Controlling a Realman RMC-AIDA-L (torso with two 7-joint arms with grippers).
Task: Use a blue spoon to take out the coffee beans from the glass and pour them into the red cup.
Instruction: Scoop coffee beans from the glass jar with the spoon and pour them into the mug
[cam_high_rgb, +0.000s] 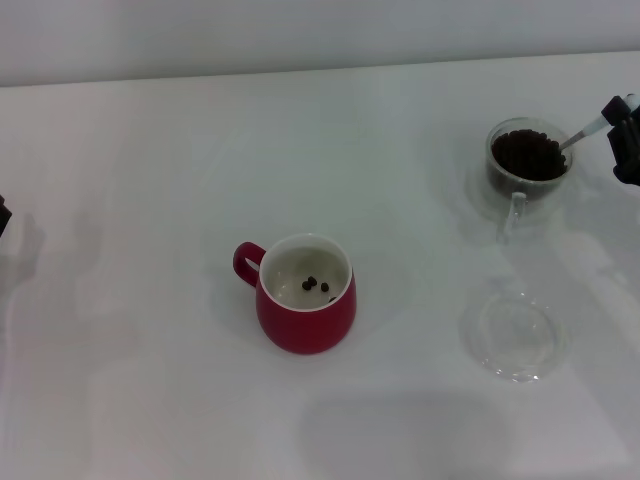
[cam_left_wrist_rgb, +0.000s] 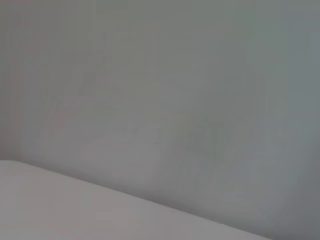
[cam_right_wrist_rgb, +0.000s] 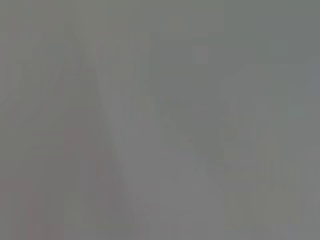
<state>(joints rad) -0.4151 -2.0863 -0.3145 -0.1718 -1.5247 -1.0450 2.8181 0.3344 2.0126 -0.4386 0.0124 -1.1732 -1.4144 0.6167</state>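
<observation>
white table carries the red cup, glass, clear saucer.

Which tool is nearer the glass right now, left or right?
Right. The right tool sits just beside the glass, holding the blue spoon dipped into it. The left tool is parked at the opposite table edge, beyond the red cup.

The black right end effector is cut off by the head view's right edge, and though its fingers still show in part, whether they are open or closed cannot be judged. The small silver-necked blue spoon hides its bowl among the dark coffee beans. The left end effector barely shows at the left edge. The right wrist view shows only blank grey; the left also shows the pale table's edge.
</observation>
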